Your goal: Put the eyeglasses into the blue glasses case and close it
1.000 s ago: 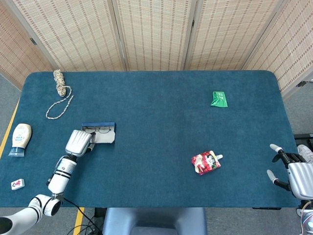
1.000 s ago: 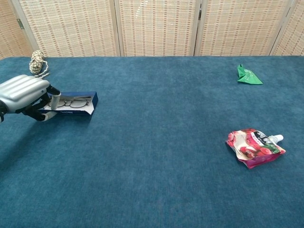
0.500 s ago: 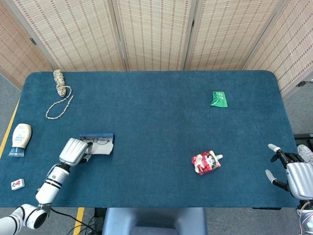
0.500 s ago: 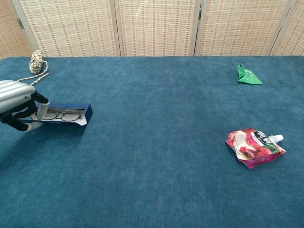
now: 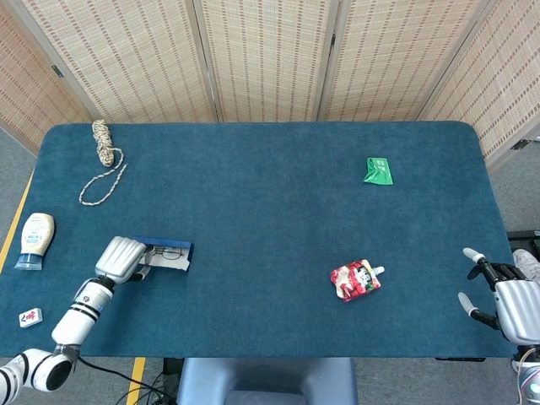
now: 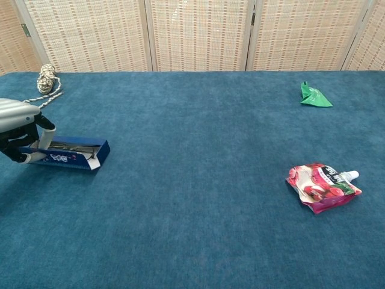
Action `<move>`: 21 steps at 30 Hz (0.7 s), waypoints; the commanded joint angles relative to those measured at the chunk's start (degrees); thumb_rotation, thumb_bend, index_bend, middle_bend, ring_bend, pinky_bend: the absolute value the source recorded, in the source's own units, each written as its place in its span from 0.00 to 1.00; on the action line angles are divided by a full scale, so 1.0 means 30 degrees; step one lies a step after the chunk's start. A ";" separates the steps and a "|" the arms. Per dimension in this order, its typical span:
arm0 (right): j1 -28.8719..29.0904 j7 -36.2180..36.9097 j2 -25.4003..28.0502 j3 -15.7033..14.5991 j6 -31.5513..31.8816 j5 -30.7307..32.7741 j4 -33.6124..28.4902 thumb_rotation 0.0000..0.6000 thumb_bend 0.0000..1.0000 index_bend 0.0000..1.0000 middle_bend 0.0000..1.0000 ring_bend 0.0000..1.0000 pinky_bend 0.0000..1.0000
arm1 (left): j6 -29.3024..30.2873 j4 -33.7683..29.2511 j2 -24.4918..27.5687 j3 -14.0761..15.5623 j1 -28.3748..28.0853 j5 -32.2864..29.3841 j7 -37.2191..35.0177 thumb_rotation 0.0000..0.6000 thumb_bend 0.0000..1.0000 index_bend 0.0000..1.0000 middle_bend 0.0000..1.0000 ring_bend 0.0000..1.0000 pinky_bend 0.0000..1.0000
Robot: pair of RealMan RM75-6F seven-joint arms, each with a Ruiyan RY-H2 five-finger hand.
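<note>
Left hand (image 5: pixel 119 258) gripping open blue glasses case (image 5: pixel 167 256) with eyeglasses (image 5: pixel 170 251) inside, on blue worktop (image 5: pixel 270 194), right hand (image 5: pixel 504 295) empty, fingers spread

The blue glasses case (image 5: pixel 167 254) sits at the lower left of the head view and the far left of the chest view, a long, narrow blue box lying open on the tabletop, with white lettering on its near side. The eyeglasses (image 5: pixel 170 251), thin and dark-framed, lie folded inside it.
</note>
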 commanded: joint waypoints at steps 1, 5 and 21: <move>-0.0046 0.0043 0.0000 -0.0015 0.0021 0.0050 0.0050 1.00 0.29 0.17 0.47 0.39 0.30 | -0.0648 0.0555 -0.0282 -0.0491 -0.0459 -0.0799 0.0145 1.00 0.45 0.59 0.94 0.93 1.00; -0.0050 0.0078 -0.0006 -0.0018 -0.0002 0.0071 0.0078 1.00 0.29 0.17 0.47 0.39 0.30 | -0.1152 0.1098 -0.0448 -0.0954 -0.0910 -0.1581 0.0306 1.00 0.45 0.60 0.94 0.93 1.00; -0.0027 0.0032 0.0013 0.0020 -0.0127 0.0211 0.0053 1.00 0.29 0.17 0.47 0.39 0.30 | -0.3160 0.4043 -0.1860 -0.2179 -0.2954 -0.4729 0.1513 1.00 0.45 0.58 0.94 0.93 1.00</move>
